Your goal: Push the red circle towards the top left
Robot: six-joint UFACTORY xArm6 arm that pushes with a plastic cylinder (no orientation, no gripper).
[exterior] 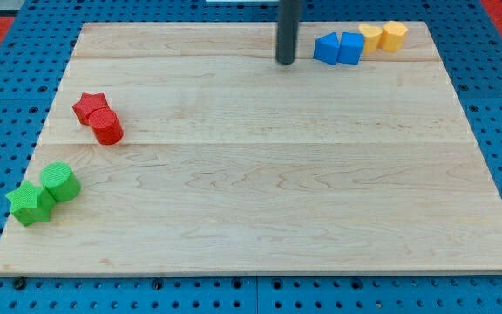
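Red circle (107, 127): a short cylinder standing on end, axis vertical, round face up, so no sideways heading to read. It sits near the board's (260, 192) left edge, above mid-height, touching the red star (88, 106), which lies just up-left of it. One of each.

From the red circle, down-left: green circle (60, 181) and green star (29, 203), touching, one each. Far right and up: two blue blocks (339, 48) abutting, then two yellow blocks (383, 37), shapes unclear.

My tip (286, 61) rests near the board's top edge, well right of the red circle, just left of the blue pair. No pincer fitted; bare rod, grasping nothing.
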